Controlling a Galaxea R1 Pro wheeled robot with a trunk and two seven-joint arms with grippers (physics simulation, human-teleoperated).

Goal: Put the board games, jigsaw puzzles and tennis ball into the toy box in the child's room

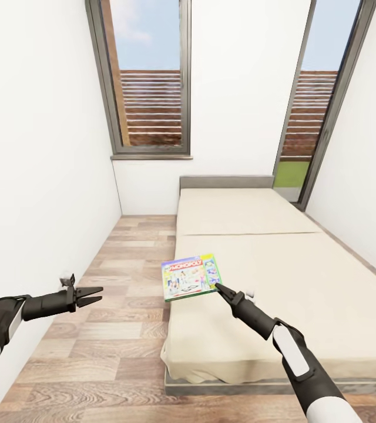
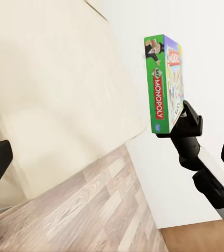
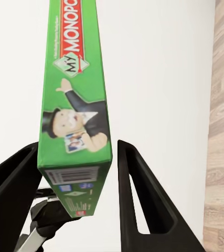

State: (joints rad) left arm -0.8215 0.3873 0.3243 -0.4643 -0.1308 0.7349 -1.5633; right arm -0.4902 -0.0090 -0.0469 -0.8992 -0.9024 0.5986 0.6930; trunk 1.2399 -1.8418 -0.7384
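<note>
Nearest me, my black right gripper (image 1: 217,287) is clenched on the near right corner of the flat green-edged Monopoly game box (image 1: 190,277), lifted clear above the near left edge of the beige bed (image 1: 282,282). My left gripper (image 1: 93,295) hangs released over the wood-plank floor (image 1: 117,329). I judge this one game picked up, nothing boxed yet. Its printed face points up; its long axis runs left-right.

One Monopoly board game (image 1: 190,277), one bed (image 1: 305,276), two windows (image 1: 150,82), two grippers: left gripper (image 1: 91,295), right gripper (image 1: 218,289).
</note>
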